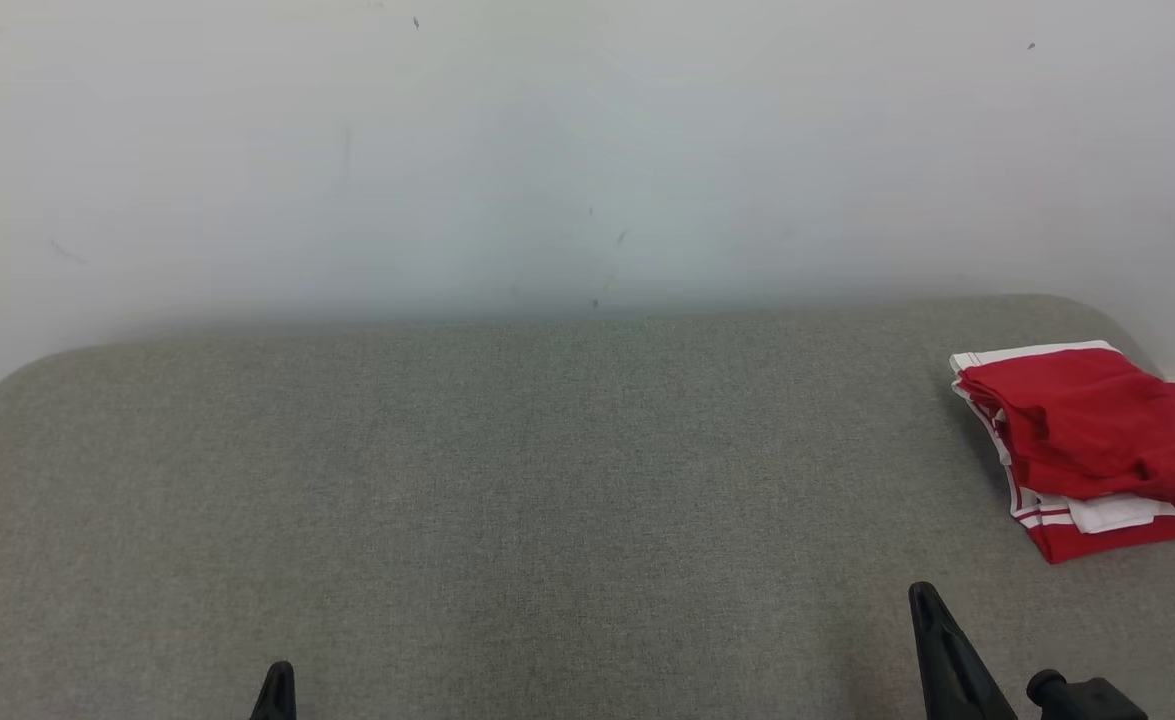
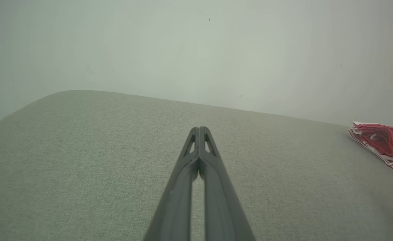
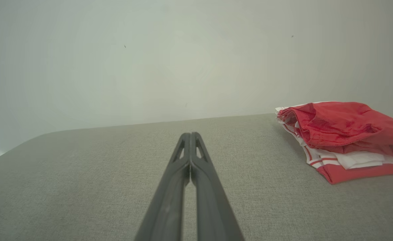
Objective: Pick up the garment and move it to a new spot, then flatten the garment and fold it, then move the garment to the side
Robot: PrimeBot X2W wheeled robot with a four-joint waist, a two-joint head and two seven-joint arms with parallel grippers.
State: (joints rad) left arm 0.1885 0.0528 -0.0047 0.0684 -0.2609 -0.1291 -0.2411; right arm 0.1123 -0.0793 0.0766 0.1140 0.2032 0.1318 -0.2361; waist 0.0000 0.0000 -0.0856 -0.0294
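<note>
A red garment with white trim lies folded in a small stack at the far right of the grey padded surface. It also appears at the right edge of the left wrist view as the garment, and closer as the garment in the right wrist view. My left gripper is shut and holds nothing; its tip peeks up at the lower left. My right gripper is shut and holds nothing; it stands at the lower right, below and left of the garment, apart from it.
A plain pale wall rises right behind the surface. The surface has rounded far corners, and the garment lies close to its right edge. A dark part of my right arm shows at the bottom right.
</note>
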